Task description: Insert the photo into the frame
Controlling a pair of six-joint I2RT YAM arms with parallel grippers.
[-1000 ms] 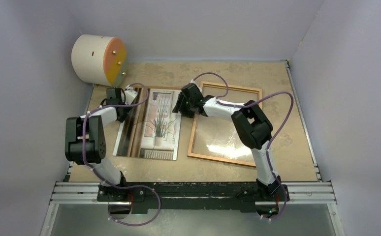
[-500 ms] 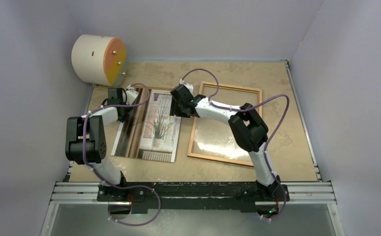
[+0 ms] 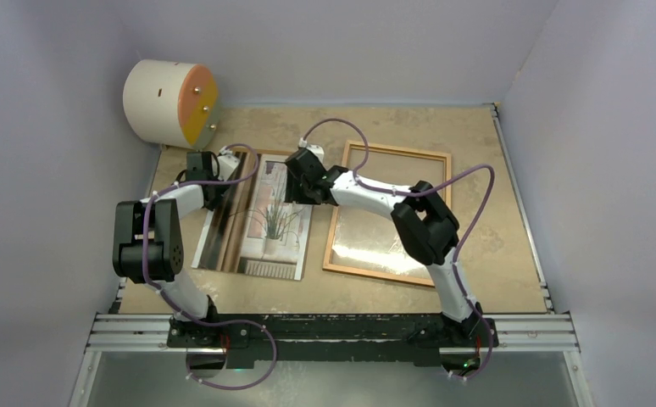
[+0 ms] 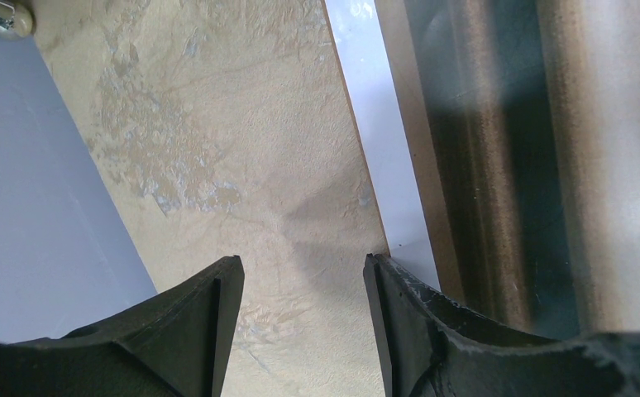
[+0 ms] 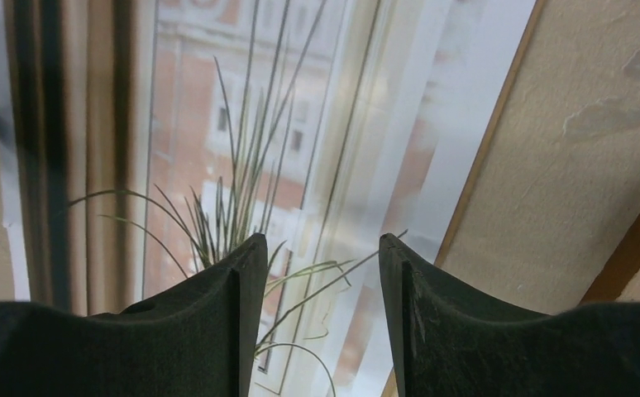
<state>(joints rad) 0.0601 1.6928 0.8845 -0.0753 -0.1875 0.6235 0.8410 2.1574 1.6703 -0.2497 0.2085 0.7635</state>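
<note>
The photo (image 3: pixel 261 222), a glossy print of a spindly plant, lies flat on the table left of the frame (image 3: pixel 401 149). The frame lies flat, with its glass showing the table through it. My right gripper (image 3: pixel 297 188) is open and empty, low over the photo's upper right part; in the right wrist view (image 5: pixel 323 248) its jaws straddle the plant's leaves on the photo (image 5: pixel 242 141). My left gripper (image 3: pixel 208 188) is open and empty at the photo's left edge; in the left wrist view (image 4: pixel 303 269) its right finger (image 4: pixel 391 289) sits at the photo's (image 4: pixel 499 149) white border.
A cream-and-orange cylinder (image 3: pixel 170 103) lies at the back left corner. A thin brown edge (image 5: pixel 486 153) runs along the photo's right side. A bit of the frame's left rail shows in the right wrist view. Walls close the table on three sides.
My right gripper has moved slightly left over the photo's upper right part. The left arm has not moved.
</note>
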